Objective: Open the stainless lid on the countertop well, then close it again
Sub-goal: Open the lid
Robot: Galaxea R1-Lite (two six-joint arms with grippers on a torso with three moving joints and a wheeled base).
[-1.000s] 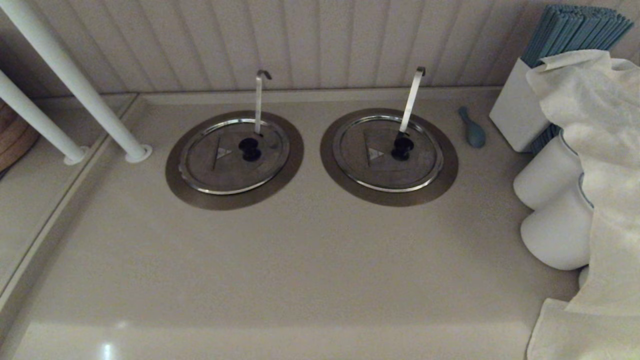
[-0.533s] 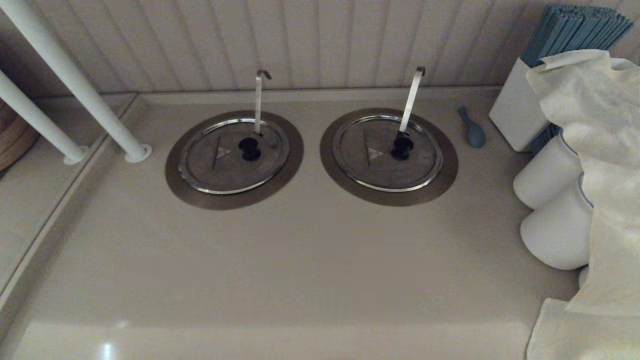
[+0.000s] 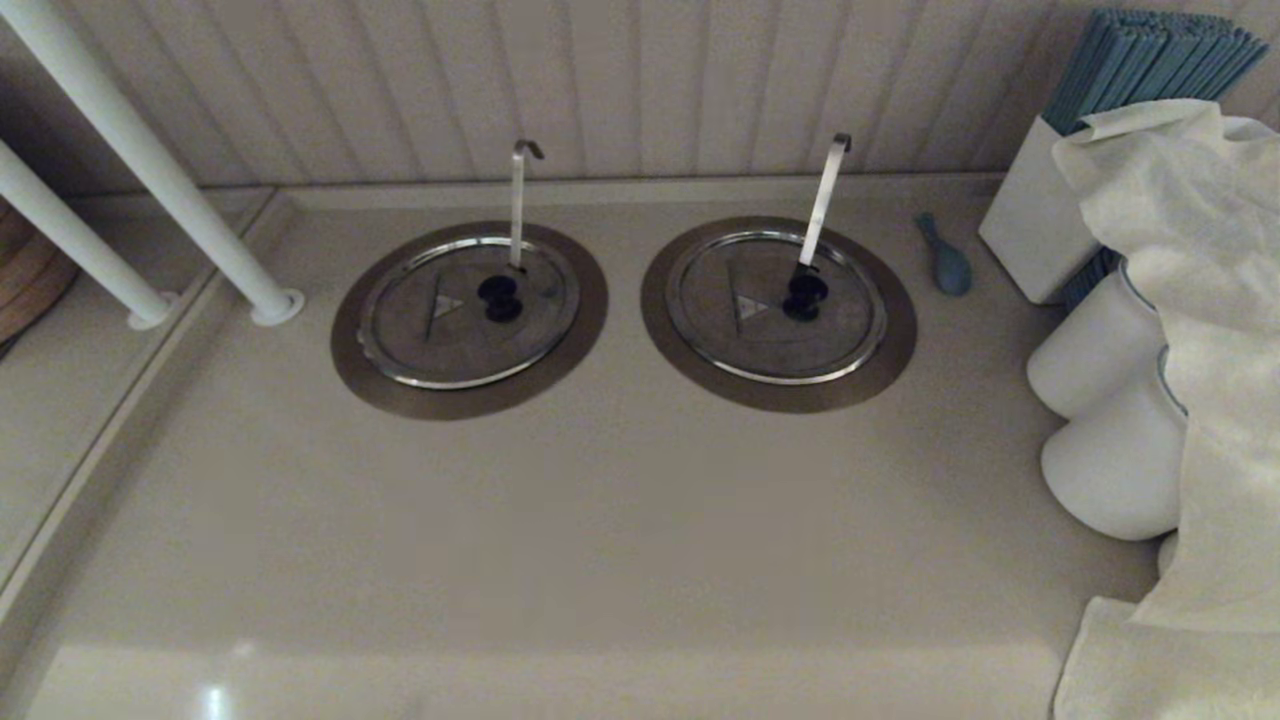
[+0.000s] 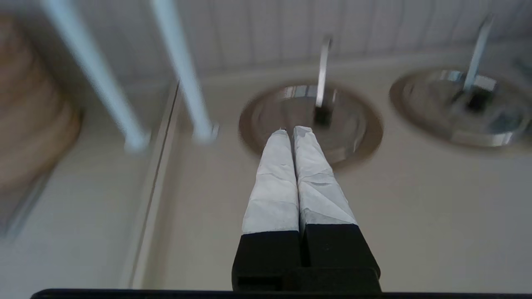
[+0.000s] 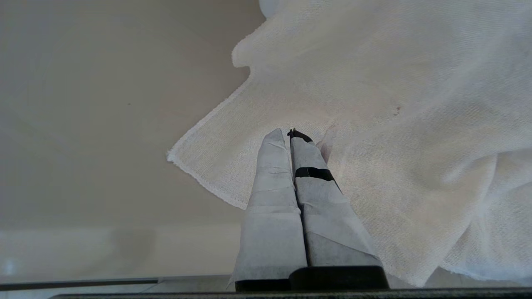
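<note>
head view looks steeply down on the counter; left wrist view, lower, shares both lidded wells.

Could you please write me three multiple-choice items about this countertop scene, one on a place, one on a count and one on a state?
1. Where does the stainless lid lie?
A. on the countertop well, left of its twin
B. leaning on the wall
C. on the cloth

2. How many round lids with black knobs show in the head view?
A. one
B. two
C. three

3. How does the left tool stand?
A. shut on the knob
B. wide open
C. shut, holding nothing

Answers:
1 A, the lid sits flat inside the flange.
2 B, the twin lid lies beside it.
3 C, its fingers meet short of the lid; the right tool is likewise shut over the white cloth.
</note>
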